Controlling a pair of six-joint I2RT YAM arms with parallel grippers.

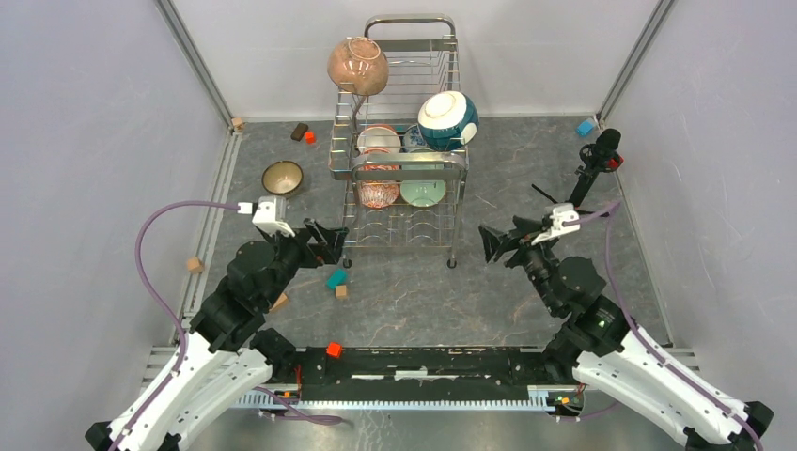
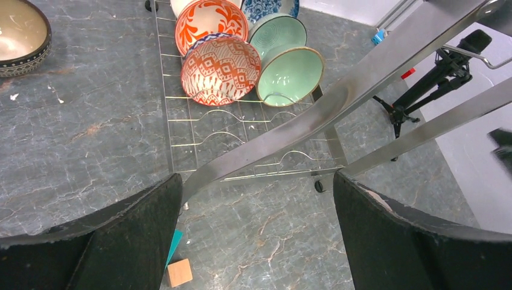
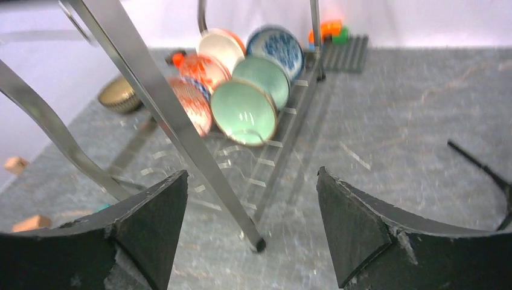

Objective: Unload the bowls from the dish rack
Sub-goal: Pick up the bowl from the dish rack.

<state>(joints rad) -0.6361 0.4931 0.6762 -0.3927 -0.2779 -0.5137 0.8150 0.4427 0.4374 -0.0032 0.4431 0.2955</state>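
Top cam: left claw [image 1: 338, 246] and right claw [image 1: 487, 242] spread, empty, either side of the dish rack [image 1: 404, 141] on the worktop [image 1: 273, 141]. Left wrist: red-patterned bowl [image 2: 220, 69] and pale green bowl [image 2: 290, 75] propped on edge, lower tier. Right wrist: best bet, duck under the tubing [image 3: 172, 121], pinch one rim, lift straight.

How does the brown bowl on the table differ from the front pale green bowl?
The brown bowl sits upright on the table, mouth up; the pale green bowl stands on edge in the dish rack. The brown bowl is dark outside, tan inside; the pale green bowl is green inside. Both are round.
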